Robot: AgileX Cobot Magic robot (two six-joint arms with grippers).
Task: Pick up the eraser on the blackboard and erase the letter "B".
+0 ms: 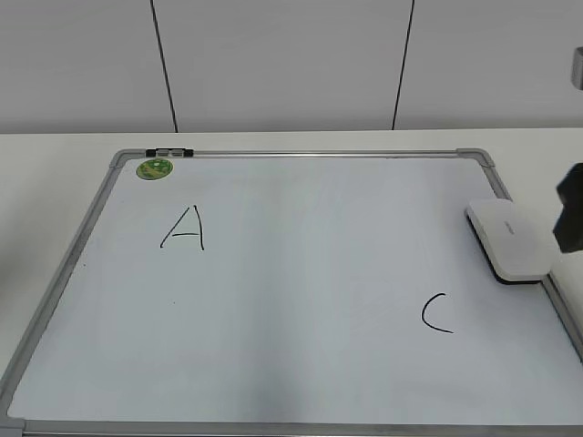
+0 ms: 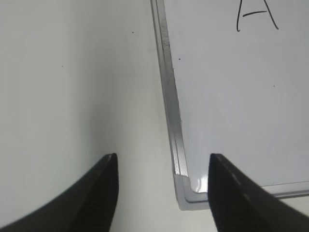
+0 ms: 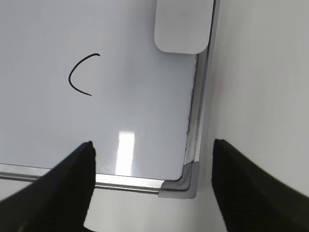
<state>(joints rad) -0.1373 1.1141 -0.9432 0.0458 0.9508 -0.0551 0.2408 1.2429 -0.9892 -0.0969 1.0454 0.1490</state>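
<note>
The blackboard (image 1: 301,155) lies flat on the table, a pale board in a grey frame. The white eraser (image 1: 508,240) lies on its right edge, felt side down; its near end also shows in the right wrist view (image 3: 184,24). No letter "B" shows anywhere; the board between the "A" (image 1: 185,228) and the "C" (image 1: 436,312) is blank. My right gripper (image 3: 153,144) is open and empty above the board's near right corner, short of the eraser; it shows as a dark shape (image 1: 571,209) right of the eraser. My left gripper (image 2: 163,159) is open and empty over the near left corner.
A round green sticker (image 1: 155,168) and a small grey-black clip (image 1: 169,152) sit at the board's far left corner. White table surrounds the board (image 2: 72,87). A grey panelled wall stands behind.
</note>
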